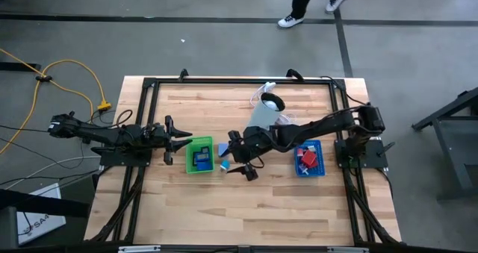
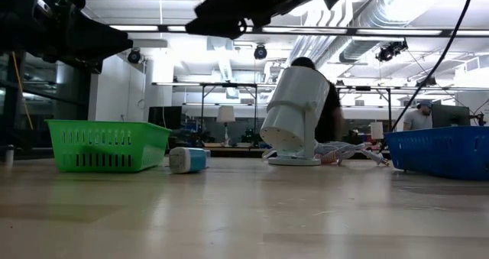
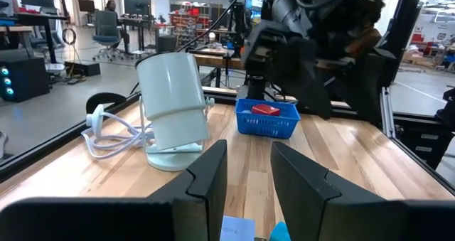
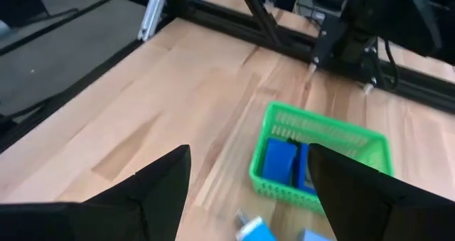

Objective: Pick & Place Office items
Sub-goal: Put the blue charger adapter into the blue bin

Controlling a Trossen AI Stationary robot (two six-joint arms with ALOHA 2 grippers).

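Note:
A green tray [image 1: 190, 154] left of centre holds blue pieces [image 4: 279, 160]. A blue tray [image 1: 318, 169] on the right holds a red piece [image 3: 265, 109] and other small pieces. A teal and white piece [image 2: 187, 160] lies on the wood between the trays, next to a flat blue piece [image 1: 222, 148]. My right gripper [image 1: 240, 157] hangs open above the table just right of those two pieces, its fingers wide apart [image 4: 249, 191]. My left gripper [image 1: 181, 139] is open at the green tray's left side, pointing toward the table's right [image 3: 249, 188].
A pale cylindrical appliance [image 1: 269, 109] with a white cord [image 3: 106, 138] stands behind the centre, close to my right arm. A black frame [image 1: 239, 80] runs along the table's edges. A person's legs [image 1: 310, 3] pass beyond the far edge. Bare wood lies toward the near edge.

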